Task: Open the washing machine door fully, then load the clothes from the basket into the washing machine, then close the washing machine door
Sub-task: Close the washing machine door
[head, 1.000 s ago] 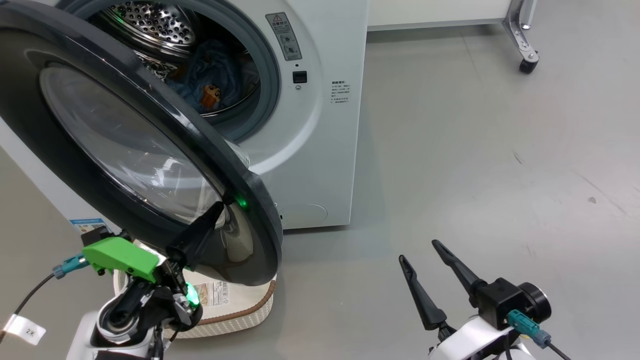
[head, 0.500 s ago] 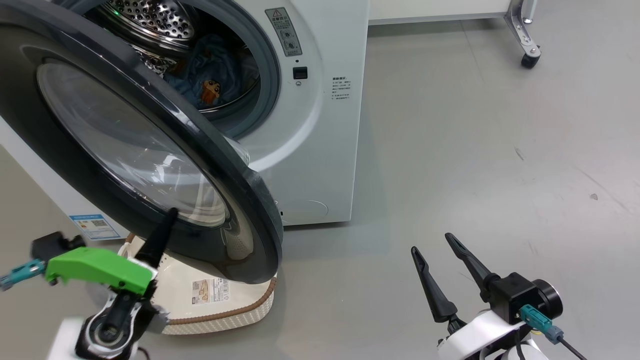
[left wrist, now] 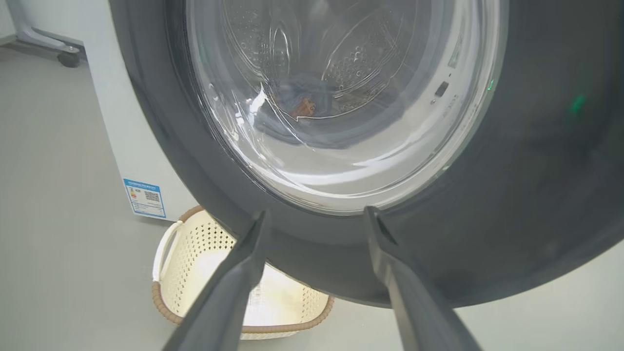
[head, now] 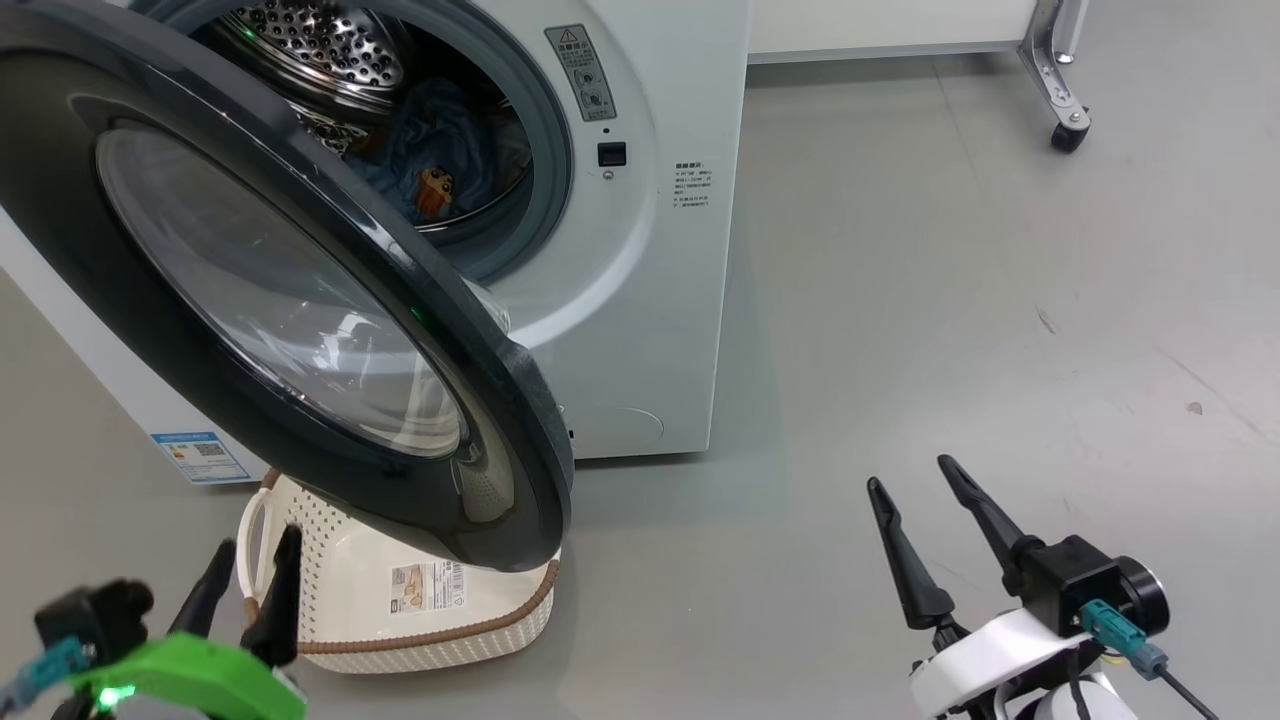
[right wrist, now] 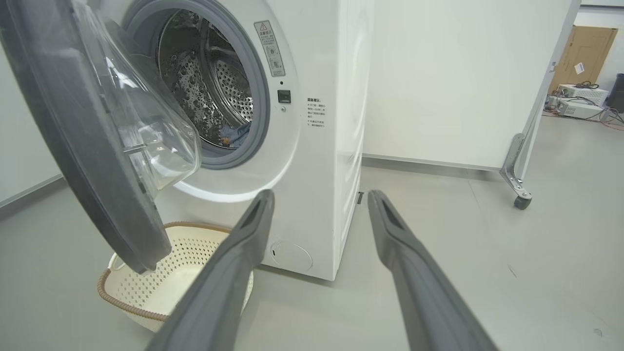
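Note:
The washing machine [head: 650, 300] stands with its black-rimmed door [head: 480, 330] swung partly out over the basket [head: 420, 600]. Blue clothes [head: 430, 150] with an orange print lie inside the steel drum. My left gripper [head: 258, 540] is open at the lower left, just in front of the basket's white handle and apart from the door. In the left wrist view its fingers [left wrist: 318, 212] show against the door's lower rim, and the clothes [left wrist: 302, 102] show through the glass. My right gripper [head: 910, 472] is open over bare floor at the right. The basket [right wrist: 117, 297] looks empty where visible.
A white panel on a castor foot [head: 1065, 135] stands behind, to the right of the machine. Grey floor stretches wide to the right of the machine. A blue sticker [head: 198, 455] marks the machine's lower left corner.
My left gripper has left the door's lower rim, dropped back to the lower left and opened. The door stays partly open. The head view has shifted slightly.

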You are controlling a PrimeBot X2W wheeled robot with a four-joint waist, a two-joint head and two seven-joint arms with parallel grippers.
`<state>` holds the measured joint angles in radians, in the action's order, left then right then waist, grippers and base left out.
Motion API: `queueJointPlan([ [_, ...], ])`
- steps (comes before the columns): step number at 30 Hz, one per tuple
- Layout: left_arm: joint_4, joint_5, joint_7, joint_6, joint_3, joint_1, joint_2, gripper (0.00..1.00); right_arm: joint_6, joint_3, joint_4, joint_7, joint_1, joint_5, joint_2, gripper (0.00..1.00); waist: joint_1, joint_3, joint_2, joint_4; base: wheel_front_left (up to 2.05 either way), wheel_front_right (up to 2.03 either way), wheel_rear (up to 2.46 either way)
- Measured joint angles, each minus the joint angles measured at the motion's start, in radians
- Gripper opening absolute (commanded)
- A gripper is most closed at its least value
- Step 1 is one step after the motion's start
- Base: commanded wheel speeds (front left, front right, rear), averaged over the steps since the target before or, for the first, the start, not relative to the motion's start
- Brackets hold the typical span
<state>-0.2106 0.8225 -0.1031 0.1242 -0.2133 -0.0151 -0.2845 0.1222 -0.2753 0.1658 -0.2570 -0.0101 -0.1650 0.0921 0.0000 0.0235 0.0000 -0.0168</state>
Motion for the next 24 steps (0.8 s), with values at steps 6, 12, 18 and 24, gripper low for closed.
queueJointPlan([
  [6, -0.059, -0.107, -0.146, -0.008, -0.007, -0.09, 0.002, 1.0, -0.001, 0.041, 0.022, 0.0, -0.012, 0.005, 0.007, 1.0, 0.0, -0.007, 0.0, -0.002, 0.0, 0.0, 0.0],
  [12, -0.086, -0.15, -0.165, -0.047, -0.007, -0.114, 0.027, 1.0, -0.011, 0.083, 0.059, 0.0, -0.031, 0.009, 0.012, 0.0, 0.0, -0.011, 0.0, 0.0, 0.0, 0.0, 0.0],
  [18, -0.086, -0.218, -0.156, -0.069, -0.005, -0.115, 0.054, 1.0, -0.012, 0.121, 0.089, 0.0, -0.035, 0.007, 0.009, 0.0, 0.0, -0.016, 0.0, 0.013, 0.0, 0.0, 0.0],
  [24, -0.051, -0.236, -0.153, -0.09, 0.087, -0.126, 0.084, 1.0, -0.011, 0.123, 0.07, 0.0, -0.025, 0.008, 0.0, 0.0, 0.0, -0.026, 0.0, 0.035, 0.0, 0.0, 0.0],
])
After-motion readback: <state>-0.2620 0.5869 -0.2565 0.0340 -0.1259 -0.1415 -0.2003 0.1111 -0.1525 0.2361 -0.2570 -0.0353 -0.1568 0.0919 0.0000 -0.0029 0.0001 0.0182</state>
